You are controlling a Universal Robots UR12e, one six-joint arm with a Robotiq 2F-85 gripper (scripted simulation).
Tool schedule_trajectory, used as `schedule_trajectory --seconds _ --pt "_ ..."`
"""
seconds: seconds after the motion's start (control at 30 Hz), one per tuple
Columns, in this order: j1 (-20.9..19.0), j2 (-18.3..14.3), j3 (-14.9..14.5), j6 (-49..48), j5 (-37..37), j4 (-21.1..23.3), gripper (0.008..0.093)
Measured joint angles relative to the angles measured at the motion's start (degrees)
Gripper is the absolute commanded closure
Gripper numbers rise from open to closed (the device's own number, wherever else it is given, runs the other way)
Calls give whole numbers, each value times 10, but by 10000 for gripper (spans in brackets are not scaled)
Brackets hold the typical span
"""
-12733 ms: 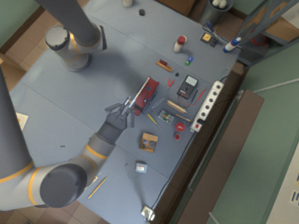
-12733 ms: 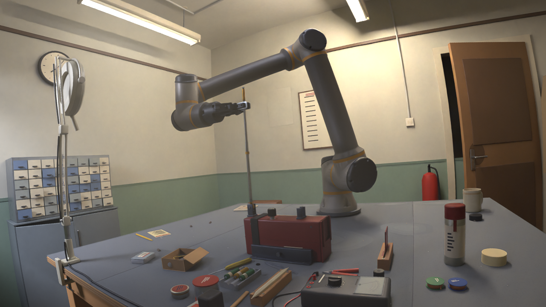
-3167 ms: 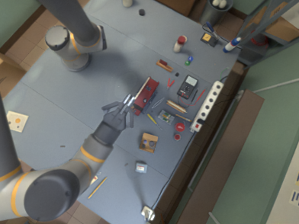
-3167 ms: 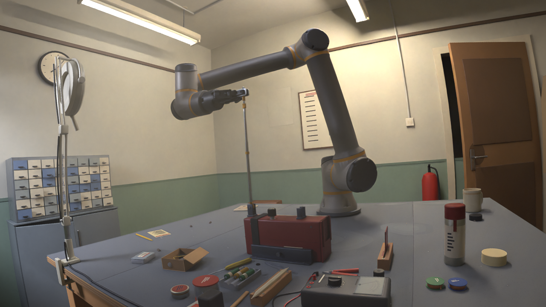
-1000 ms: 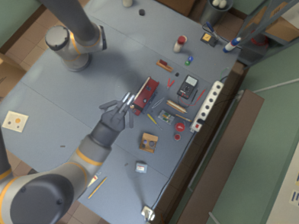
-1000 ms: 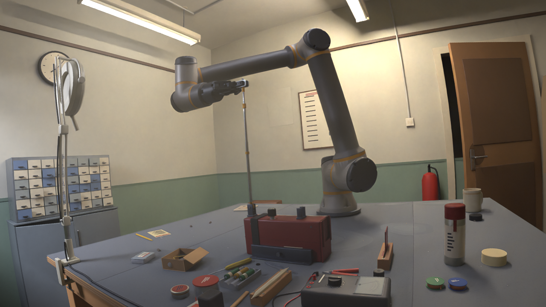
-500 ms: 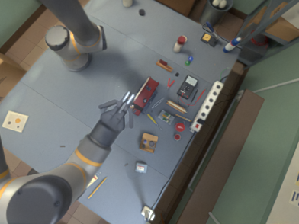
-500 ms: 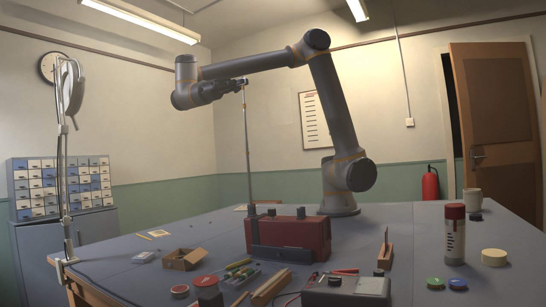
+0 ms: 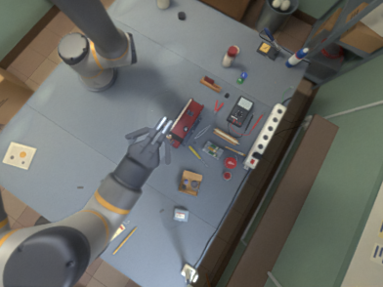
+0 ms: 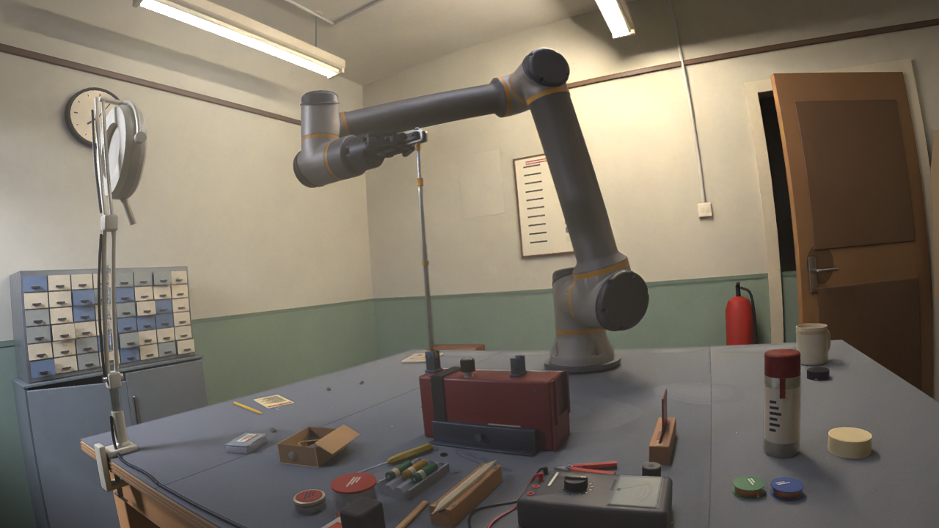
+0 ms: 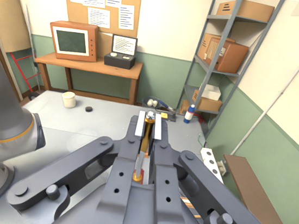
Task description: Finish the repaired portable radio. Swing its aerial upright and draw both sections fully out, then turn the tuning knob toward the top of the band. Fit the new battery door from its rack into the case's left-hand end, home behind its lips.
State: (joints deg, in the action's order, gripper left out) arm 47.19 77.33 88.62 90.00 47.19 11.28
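Note:
My gripper (image 10: 417,140) (image 11: 148,125) (image 9: 162,127) is high above the table and closed on the tip of the aerial (image 10: 423,249). The aerial stands upright, drawn out from the left end of the red radio (image 10: 494,402) (image 9: 187,120). Two knobs (image 10: 467,365) sit on the radio's top. The battery door (image 10: 664,402) stands in its wooden rack (image 10: 662,437) (image 9: 210,84) to the right of the radio.
Behind the radio stands the arm's base (image 10: 584,328). In front lie a multimeter (image 10: 597,502), red pliers (image 10: 591,467), a cardboard box (image 10: 315,445), screwdrivers and round tins. A spray can (image 10: 781,402) stands to the right. A lamp (image 10: 115,263) is clamped at the table's left edge.

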Motion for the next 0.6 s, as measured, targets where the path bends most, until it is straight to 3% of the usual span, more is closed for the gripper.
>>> schedule_trajectory --seconds 0.6 --pt "0 2 -7 0 0 -9 934"
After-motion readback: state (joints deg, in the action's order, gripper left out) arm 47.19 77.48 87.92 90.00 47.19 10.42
